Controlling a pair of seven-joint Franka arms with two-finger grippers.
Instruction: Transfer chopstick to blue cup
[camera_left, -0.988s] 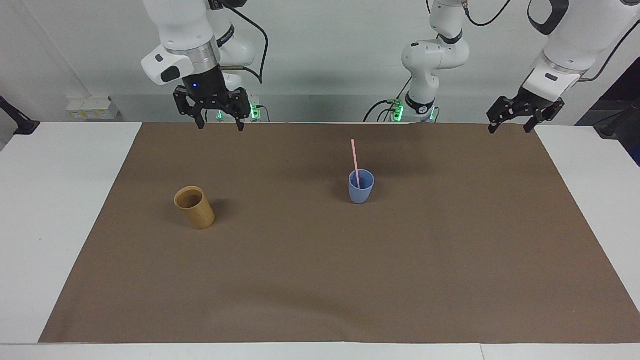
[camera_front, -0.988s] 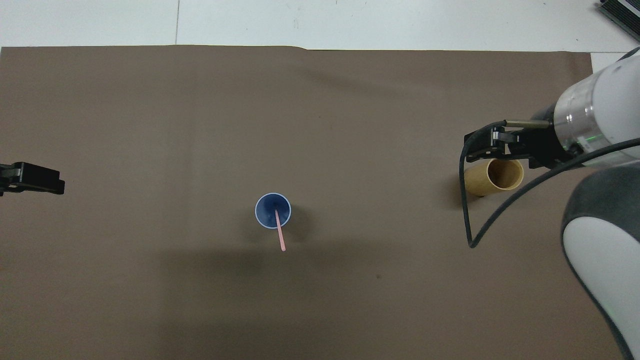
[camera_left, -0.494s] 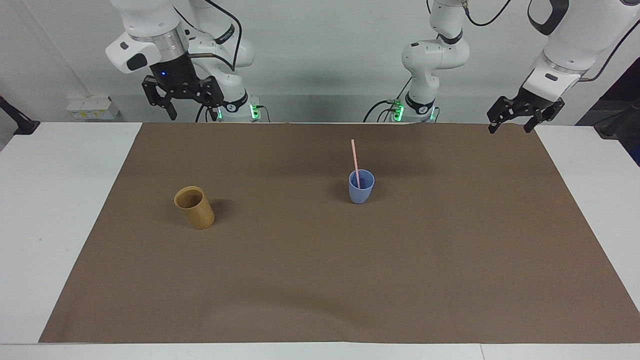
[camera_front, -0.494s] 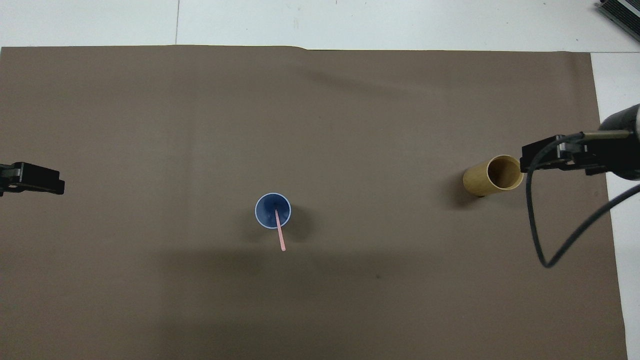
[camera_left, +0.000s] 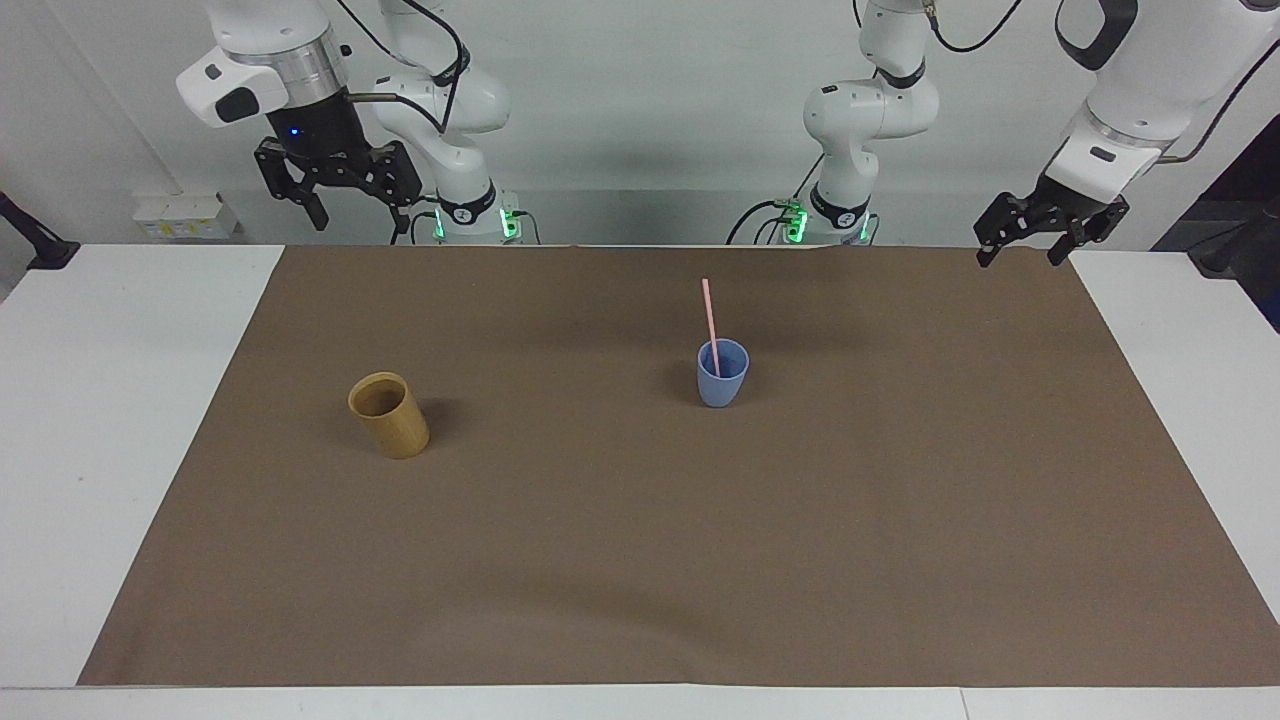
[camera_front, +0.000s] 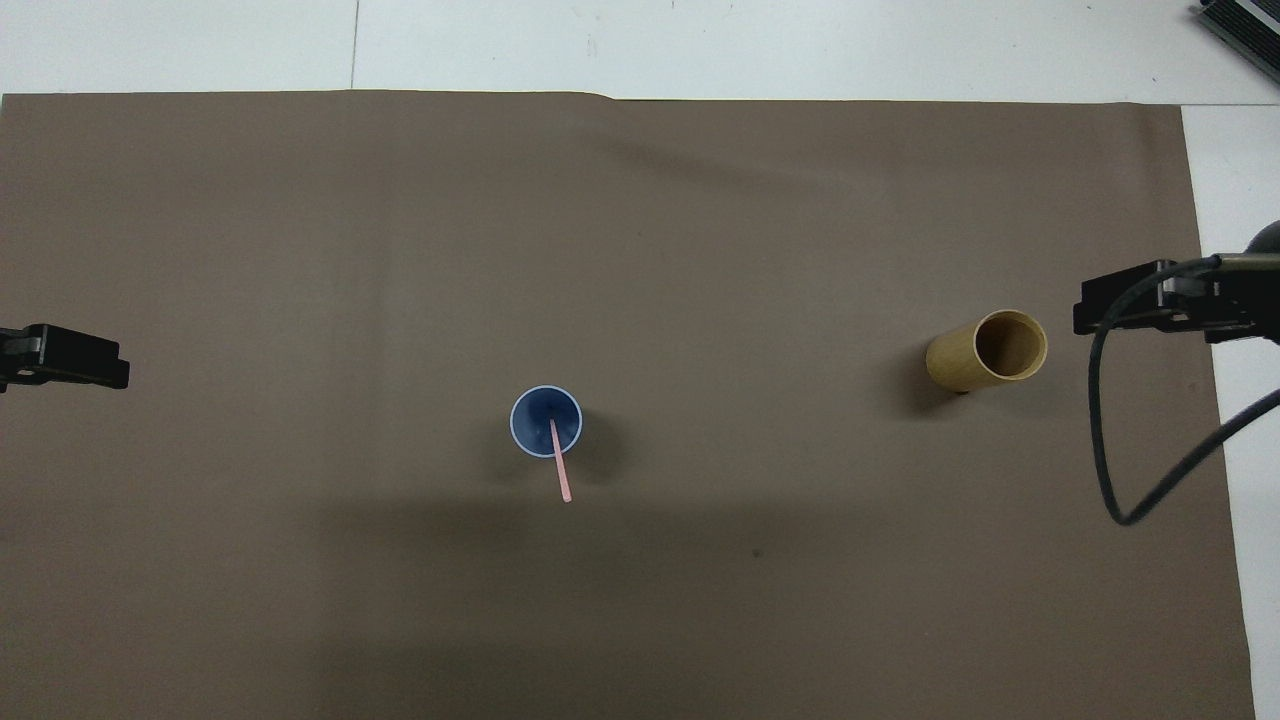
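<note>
The pink chopstick (camera_left: 709, 325) stands in the blue cup (camera_left: 722, 380) at the middle of the brown mat, leaning against the rim; it also shows in the overhead view (camera_front: 560, 465), in the blue cup (camera_front: 545, 421). My right gripper (camera_left: 348, 207) is open and empty, raised at the right arm's end of the table near the mat's side edge. My left gripper (camera_left: 1040, 240) is open and empty, raised over the mat's side edge at the left arm's end; only its tip (camera_front: 70, 357) shows in the overhead view.
A tan bamboo cup (camera_left: 389, 414) stands on the mat toward the right arm's end, also seen from overhead (camera_front: 987, 351). The brown mat (camera_left: 640, 560) covers most of the white table (camera_left: 100, 420). A black cable (camera_front: 1120, 470) hangs from the right arm.
My right gripper has moved away from the middle toward the right arm's end and risen. The left arm, the cups and the chopstick have not moved.
</note>
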